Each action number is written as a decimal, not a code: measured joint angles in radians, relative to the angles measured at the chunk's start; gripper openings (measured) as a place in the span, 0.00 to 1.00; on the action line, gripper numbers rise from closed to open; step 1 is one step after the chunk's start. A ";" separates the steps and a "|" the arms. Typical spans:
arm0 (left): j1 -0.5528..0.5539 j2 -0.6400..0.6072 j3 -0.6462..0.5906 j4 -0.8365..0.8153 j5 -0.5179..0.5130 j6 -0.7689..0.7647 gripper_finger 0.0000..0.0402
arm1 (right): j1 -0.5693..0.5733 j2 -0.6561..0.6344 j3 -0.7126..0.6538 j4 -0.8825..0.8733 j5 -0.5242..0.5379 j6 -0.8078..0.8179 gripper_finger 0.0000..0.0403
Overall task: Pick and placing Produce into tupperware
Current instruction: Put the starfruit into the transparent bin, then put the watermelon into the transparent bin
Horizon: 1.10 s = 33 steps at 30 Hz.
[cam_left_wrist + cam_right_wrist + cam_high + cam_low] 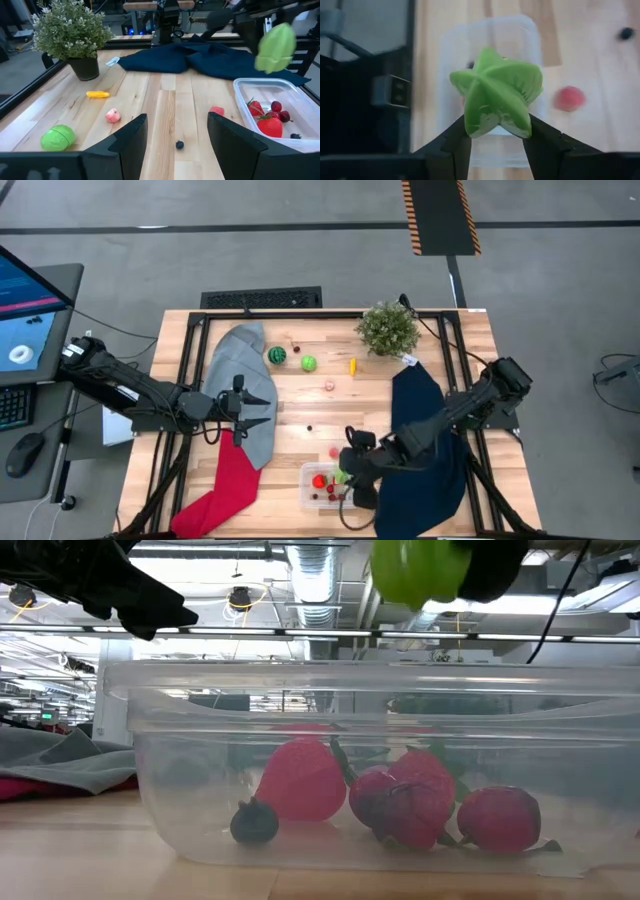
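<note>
Wooden table [300, 405], light planks, dark frame around it. Navy cloth [425, 440] over the right side; grey cloth [245, 385] and red cloth [225, 485] on the left. Bushy potted plant [387, 327] near the far edge.

Tupperware [322, 500] near the front edge, just beside the navy cloth: clear, shallow, rounded corners. Inside it in the low view: a red strawberry [302, 780], three smaller dark red fruits, one tiny dark berry [254, 822].

Right gripper [496, 134] above the tupperware, fingers pinching a pale green, ribbed, star-shaped fruit [497, 92] from both sides; the fruit is clear of the container.

Left gripper [177, 135] well above the grey cloth, fingers apart, nothing between them.

Loose produce on the bare wood: striped dark green melon [277, 355], lime-green ball [308, 363], yellow piece [352, 365], pink piece [329, 385], red piece [334, 451] just beside the tupperware.
</note>
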State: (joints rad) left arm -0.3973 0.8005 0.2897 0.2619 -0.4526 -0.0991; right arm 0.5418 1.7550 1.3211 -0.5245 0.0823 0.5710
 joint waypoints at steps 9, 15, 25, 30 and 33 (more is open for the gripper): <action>0.000 0.000 0.000 0.033 0.000 0.024 0.49 | 0.032 0.097 -0.002 0.056 -0.024 0.083 0.46; 0.000 0.009 0.000 0.045 0.000 0.023 0.49 | 0.023 0.129 0.000 0.070 -0.047 0.074 0.49; 0.000 0.024 0.000 0.043 0.001 0.010 0.49 | 0.002 0.132 -0.002 0.035 -0.049 0.060 0.66; 0.000 0.024 0.000 0.051 0.001 0.010 0.49 | -0.032 0.106 -0.002 0.039 -0.013 -0.008 0.66; 0.000 0.024 0.000 0.083 -0.005 0.012 0.49 | -0.065 0.082 -0.002 0.044 0.037 -0.073 0.66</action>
State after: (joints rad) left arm -0.3974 0.8246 0.2897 0.3447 -0.4580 -0.0872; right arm 0.4768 1.8367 1.3193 -0.4808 0.1192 0.4981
